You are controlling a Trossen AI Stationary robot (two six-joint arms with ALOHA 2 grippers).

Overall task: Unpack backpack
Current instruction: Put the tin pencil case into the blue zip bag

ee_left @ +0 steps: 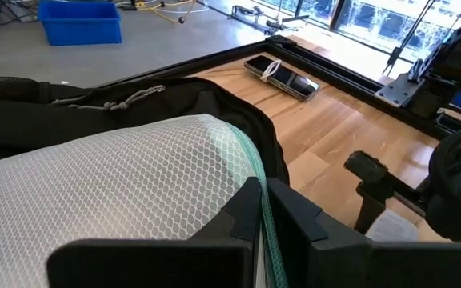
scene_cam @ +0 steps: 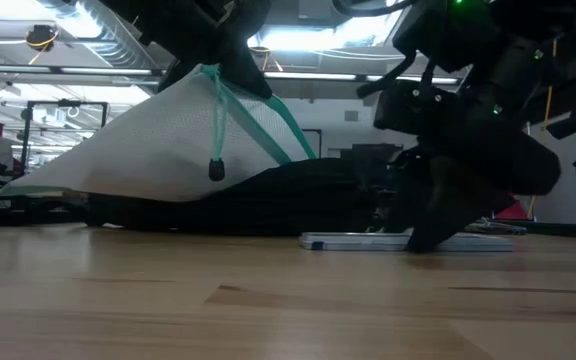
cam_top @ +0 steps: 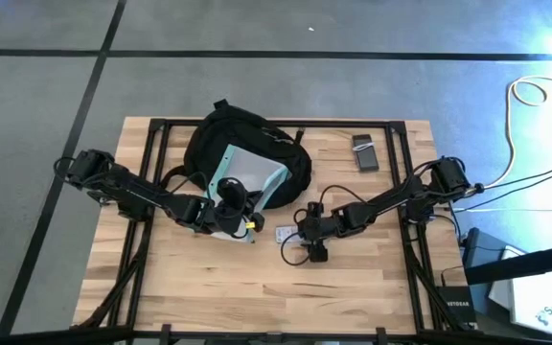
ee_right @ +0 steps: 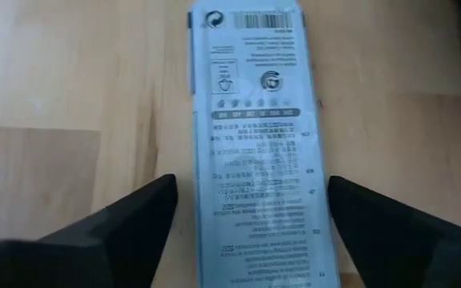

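While the left gripper (cam_top: pixel 226 215), clamped on the mesh zip pouch (cam_top: pixel 242 174), lifts it from the black backpack (cam_top: pixel 247 144) at the table's (cam_top: pixel 353 287) rear centre, the open right gripper (cam_top: pixel 311 251) straddles a flat printed packet (ee_right: pixel 261 160); the pouch could snag and drag the backpack

Setting: industrial lab or workshop; indicated by grey concrete floor (cam_top: pixel 286 27) marked with dark tape lines; butcher-block table (cam_top: pixel 257 287) on black metal frame; blue storage bin (ee_left: pixel 80 20); ceiling strip lighting (scene_cam: pixel 308 40); cables (cam_top: pixel 525 105) trailed across floor.

wooden table (cam_top: pixel 353 287): backpack (cam_top: pixel 257 139), phone (cam_top: pixel 365 153), packet (cam_top: pixel 285 233)
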